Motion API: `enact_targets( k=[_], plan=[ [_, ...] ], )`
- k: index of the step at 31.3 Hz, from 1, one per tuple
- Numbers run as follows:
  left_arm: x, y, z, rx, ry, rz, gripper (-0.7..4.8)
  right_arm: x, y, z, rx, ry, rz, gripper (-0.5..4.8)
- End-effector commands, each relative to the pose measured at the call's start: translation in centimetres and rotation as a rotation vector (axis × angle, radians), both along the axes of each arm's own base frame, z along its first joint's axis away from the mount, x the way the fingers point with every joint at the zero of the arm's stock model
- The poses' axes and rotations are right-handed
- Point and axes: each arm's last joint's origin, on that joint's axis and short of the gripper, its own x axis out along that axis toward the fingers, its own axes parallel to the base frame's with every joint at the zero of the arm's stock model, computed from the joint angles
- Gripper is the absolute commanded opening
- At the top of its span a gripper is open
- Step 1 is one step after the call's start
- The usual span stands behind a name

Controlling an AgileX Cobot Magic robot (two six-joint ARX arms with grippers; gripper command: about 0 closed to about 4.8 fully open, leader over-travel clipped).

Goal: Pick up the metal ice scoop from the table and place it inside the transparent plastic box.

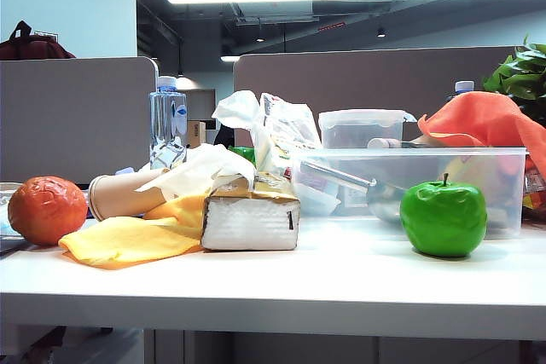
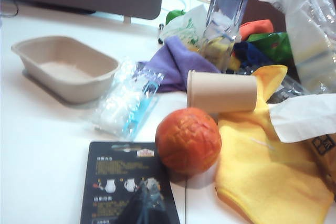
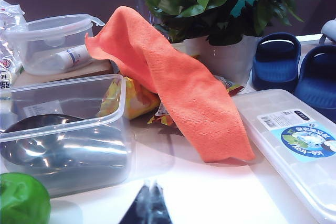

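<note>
Shiny silver metal ice scoop lies inside the wide, low transparent plastic box on the white worktop; bowl seen through the box wall, handle slanting up toward the rim. Glossy green apple stands just in front of the box. Orange microfibre cloth drapes over snack packets beside the box. Left hand: fingers pressed together, empty, low near the textured orange ball. Right hand: tips together, empty, near the box.
</note>
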Motion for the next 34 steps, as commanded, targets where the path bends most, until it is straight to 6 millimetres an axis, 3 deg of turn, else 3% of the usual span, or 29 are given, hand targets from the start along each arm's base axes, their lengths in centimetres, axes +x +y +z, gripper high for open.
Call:
enact_targets(
  k=[1, 6, 34],
  plan=[
    [-0.01, -0.09, 0.24, 0.086, -0.021, -0.038, -0.05, -0.01, -0.01, 0.22, -0.001, -0.018, -0.004, -0.01],
    [-0.01, -0.12, 0.23, 0.157, -0.025, -0.052, -0.05, -0.01, -0.01, 0.22, -0.001, -0.018, -0.004, -0.01],
    [0.0, -0.64, 0.29, 0.157, -0.033, -0.084, -0.06, -0.01, -0.01, 0.22, -0.001, -0.018, -0.004, -0.01]
  ],
)
